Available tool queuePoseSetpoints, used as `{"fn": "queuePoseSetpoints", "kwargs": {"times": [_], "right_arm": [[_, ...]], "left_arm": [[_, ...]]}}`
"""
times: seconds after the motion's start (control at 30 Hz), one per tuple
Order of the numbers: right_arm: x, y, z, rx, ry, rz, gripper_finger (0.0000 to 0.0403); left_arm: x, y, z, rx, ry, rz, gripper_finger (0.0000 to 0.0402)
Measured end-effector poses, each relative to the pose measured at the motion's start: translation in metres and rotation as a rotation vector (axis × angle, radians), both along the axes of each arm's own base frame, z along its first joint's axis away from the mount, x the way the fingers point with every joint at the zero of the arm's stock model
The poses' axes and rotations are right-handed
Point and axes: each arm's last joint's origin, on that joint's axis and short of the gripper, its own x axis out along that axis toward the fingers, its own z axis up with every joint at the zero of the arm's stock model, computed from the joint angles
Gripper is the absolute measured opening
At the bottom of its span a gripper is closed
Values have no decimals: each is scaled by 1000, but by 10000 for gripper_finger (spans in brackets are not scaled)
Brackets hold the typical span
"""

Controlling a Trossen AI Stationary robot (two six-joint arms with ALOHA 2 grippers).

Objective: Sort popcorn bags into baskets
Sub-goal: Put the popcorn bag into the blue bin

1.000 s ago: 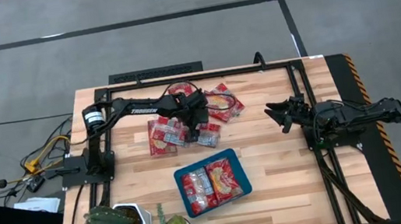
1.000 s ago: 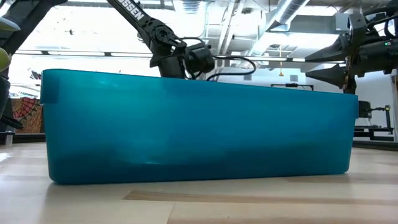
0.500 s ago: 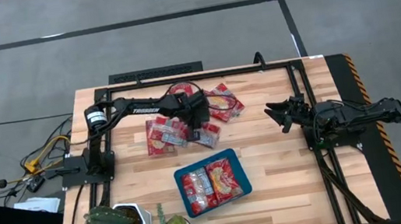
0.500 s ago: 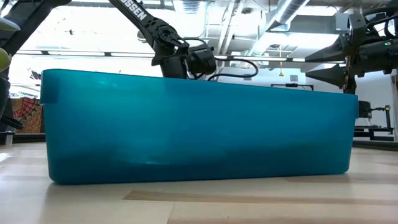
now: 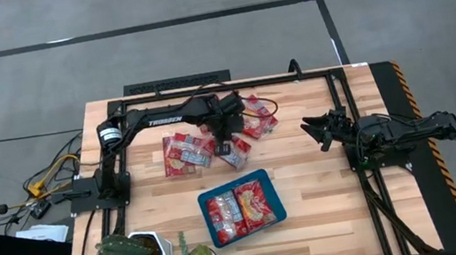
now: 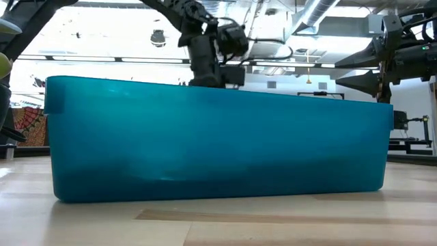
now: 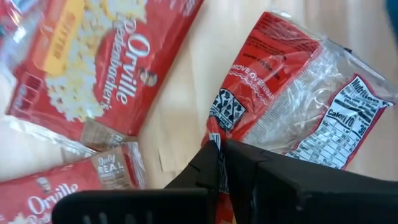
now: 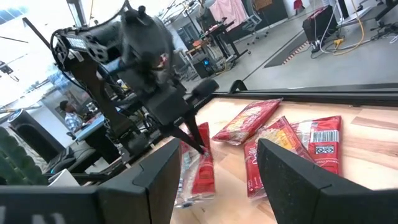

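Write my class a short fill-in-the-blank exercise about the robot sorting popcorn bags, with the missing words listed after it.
1. The left gripper is shut on a popcorn ____.
2. The teal basket already holds ____ bags.
3. The right gripper waits with its fingers ____.
4. The bag held is lifted ____ the table.

Missing words: bag; two; open; off

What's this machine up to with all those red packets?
It is sorting popcorn bags into a blue tray. The left gripper has pinched shut on one popcorn bag from the loose pile on the table. The tray already holds two bags. The right gripper waits open off to the side.
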Motion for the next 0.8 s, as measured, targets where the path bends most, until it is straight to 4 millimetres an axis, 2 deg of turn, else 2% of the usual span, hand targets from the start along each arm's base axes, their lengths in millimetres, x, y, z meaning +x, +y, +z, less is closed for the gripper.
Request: {"fn": "queuePoseSetpoints", "kwargs": {"times": [0.13, 0.27, 0.37, 0.47, 0.6, 0.7, 0.8], "right_arm": [[0, 0, 0, 0, 0, 1, 234], [0, 0, 0, 0, 0, 1, 234], [0, 0, 0, 0, 0, 1, 234], [0, 0, 0, 0, 0, 1, 234], [0, 0, 0, 0, 0, 1, 234], [0, 0, 0, 0, 0, 4, 234], [0, 0, 0, 0, 0, 4, 234]], "left_arm": [[5, -8, 23, -5, -4, -6, 0], [11, -23, 55, 0, -33, -44, 0], [17, -40, 82, -30, -110, -109, 0], [22, -65, 99, -68, -177, -230, 0], [26, -101, 103, -30, -188, -417, 0], [30, -124, 98, -2, -184, -475, 0], [34, -139, 93, 3, -189, -505, 0]]}}
